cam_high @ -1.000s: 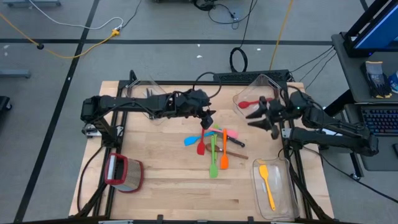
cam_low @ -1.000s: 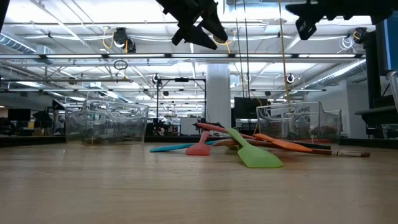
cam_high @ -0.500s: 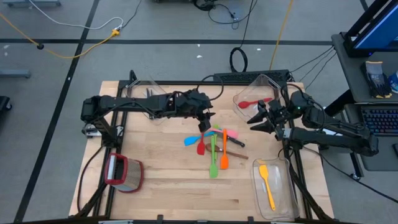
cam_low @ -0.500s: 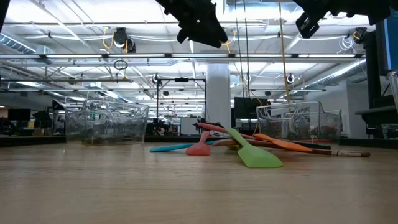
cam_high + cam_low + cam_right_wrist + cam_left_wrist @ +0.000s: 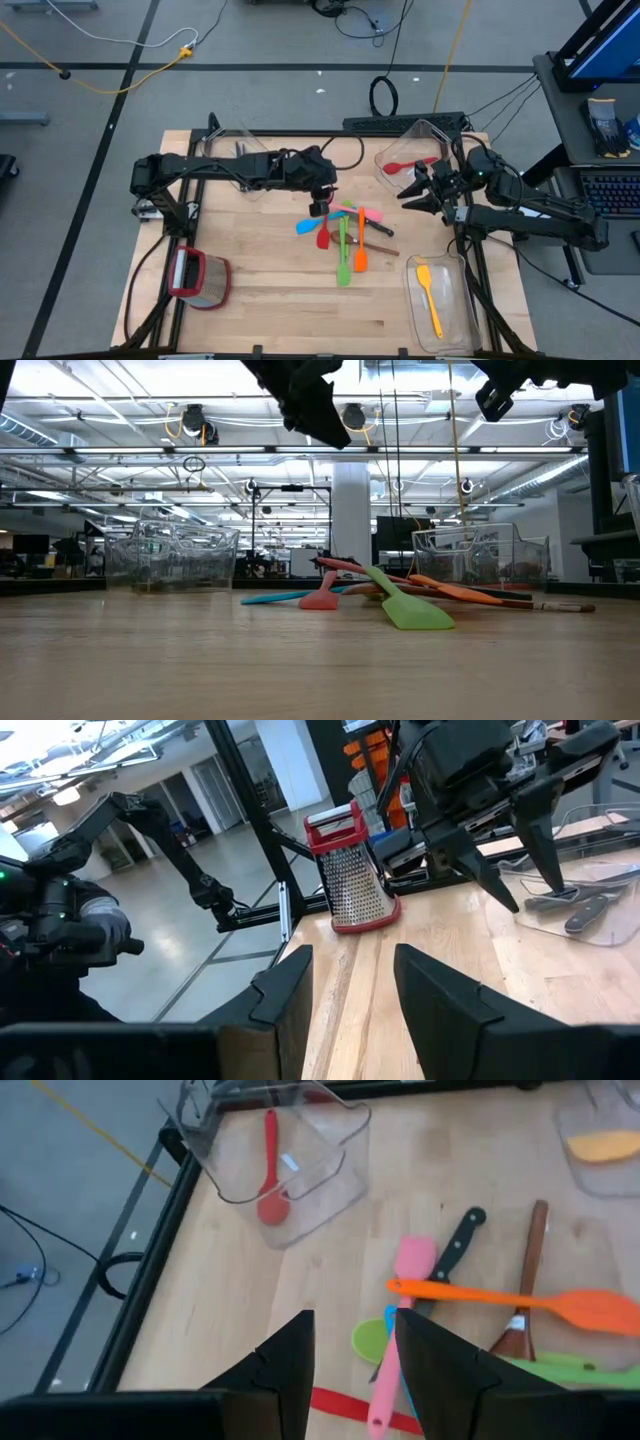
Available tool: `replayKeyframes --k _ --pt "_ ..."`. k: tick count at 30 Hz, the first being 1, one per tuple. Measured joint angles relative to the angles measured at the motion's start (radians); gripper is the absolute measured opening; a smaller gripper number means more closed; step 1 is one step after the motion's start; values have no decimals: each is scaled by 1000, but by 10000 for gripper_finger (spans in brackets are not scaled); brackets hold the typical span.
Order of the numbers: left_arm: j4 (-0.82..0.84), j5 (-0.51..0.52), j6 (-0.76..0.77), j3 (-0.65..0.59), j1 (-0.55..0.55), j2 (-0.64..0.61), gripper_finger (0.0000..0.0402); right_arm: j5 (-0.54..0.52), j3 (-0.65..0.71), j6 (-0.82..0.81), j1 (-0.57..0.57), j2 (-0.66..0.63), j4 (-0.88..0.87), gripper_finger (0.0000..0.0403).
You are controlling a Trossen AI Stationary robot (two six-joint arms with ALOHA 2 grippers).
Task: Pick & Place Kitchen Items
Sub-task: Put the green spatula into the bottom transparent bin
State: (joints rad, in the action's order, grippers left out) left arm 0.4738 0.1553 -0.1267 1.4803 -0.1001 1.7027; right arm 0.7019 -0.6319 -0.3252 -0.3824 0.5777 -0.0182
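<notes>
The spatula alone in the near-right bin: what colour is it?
Yellow-orange spatula, clearest in the high view.

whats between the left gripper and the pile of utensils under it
Nothing: in the low view the left gripper hangs high above the utensil pile with only open air between. Its wrist view shows the pink spatula directly past its empty, parted fingers.

The utensils (image 5: 345, 235) lay in a heap at the table (image 5: 270, 290) centre, between two bins (image 5: 240, 160) (image 5: 410, 160) behind and a grater (image 5: 195, 278) in front at the left.
</notes>
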Motion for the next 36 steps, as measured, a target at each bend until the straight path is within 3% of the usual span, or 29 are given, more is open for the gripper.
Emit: replayKeyframes --k 7,17,22,31,36 --pt "6 -78 -5 0 13 67 143 -55 0 -4 0 0 -1 134" --pt "0 -86 -17 18 24 140 143 -54 0 -4 0 1 -7 134" --pt "-21 -52 -219 22 60 139 143 -54 0 -4 0 2 -9 134" --pt "-53 -27 -809 14 153 198 143 -51 0 -4 0 2 -12 134" --pt "-84 -2 -962 14 176 283 143 -46 0 -11 0 4 -20 134"
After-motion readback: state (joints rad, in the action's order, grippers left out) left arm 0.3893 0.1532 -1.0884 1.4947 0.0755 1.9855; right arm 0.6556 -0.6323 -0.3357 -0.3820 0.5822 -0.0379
